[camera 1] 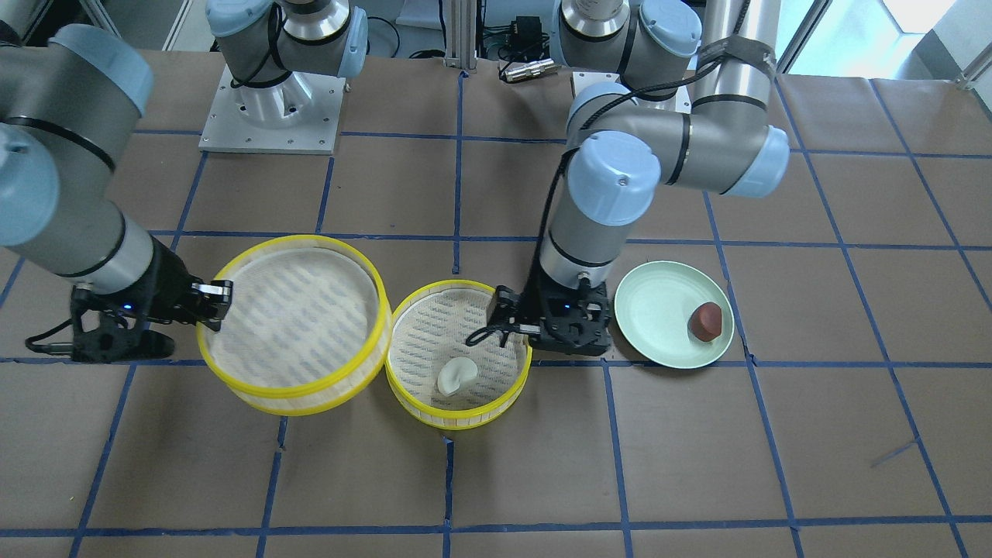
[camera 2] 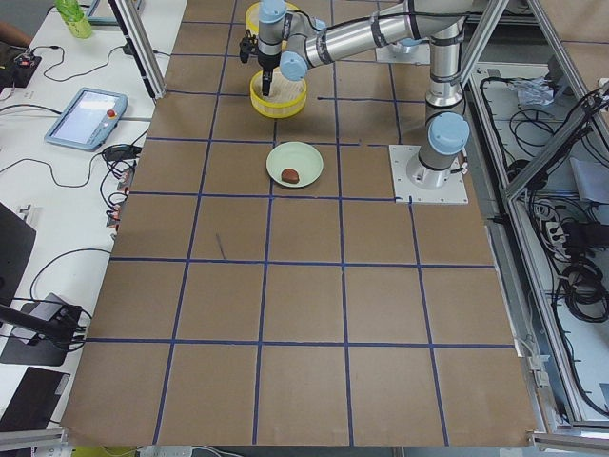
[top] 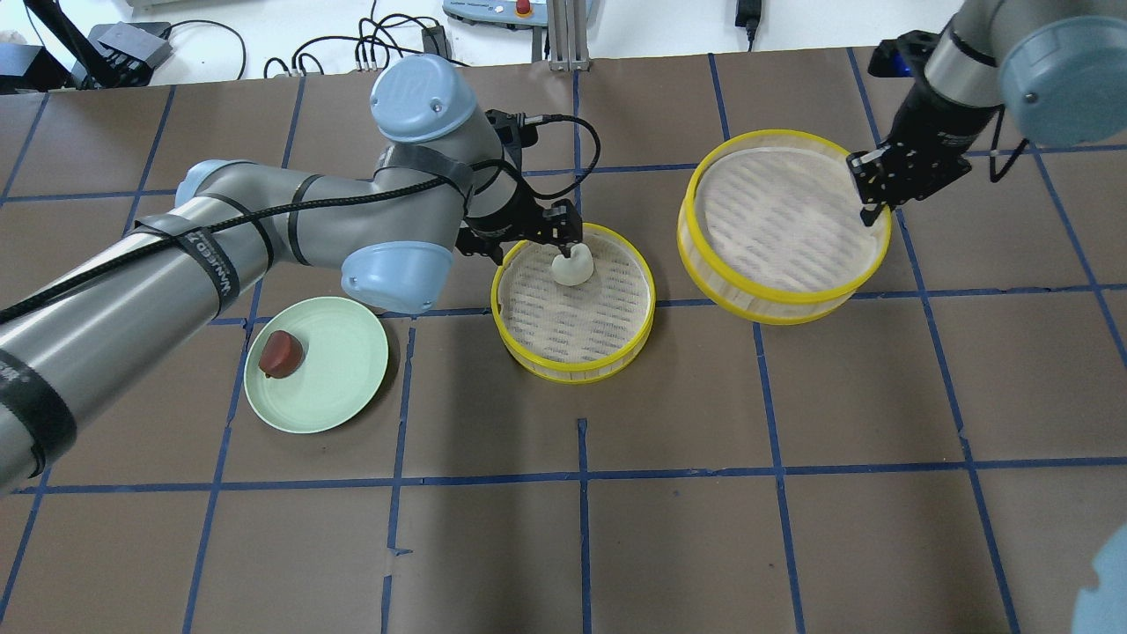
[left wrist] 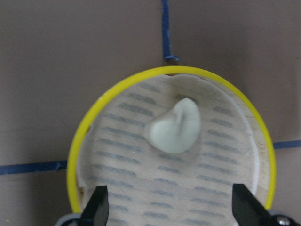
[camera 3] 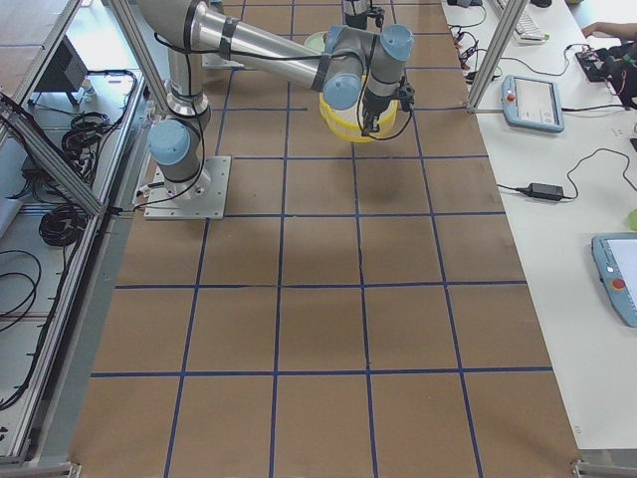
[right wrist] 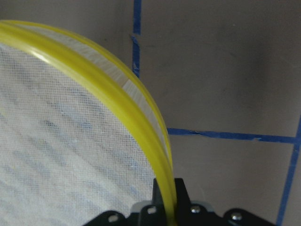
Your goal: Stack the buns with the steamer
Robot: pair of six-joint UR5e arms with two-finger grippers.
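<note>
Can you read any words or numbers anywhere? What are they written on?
Black strap on the left arm: white letters, too blurred to read.
Blue joint cap: a pale mark, not readable.
Tablet beside the table: screen too small to read.
White bun and its steamer basket: no writing.
</note>
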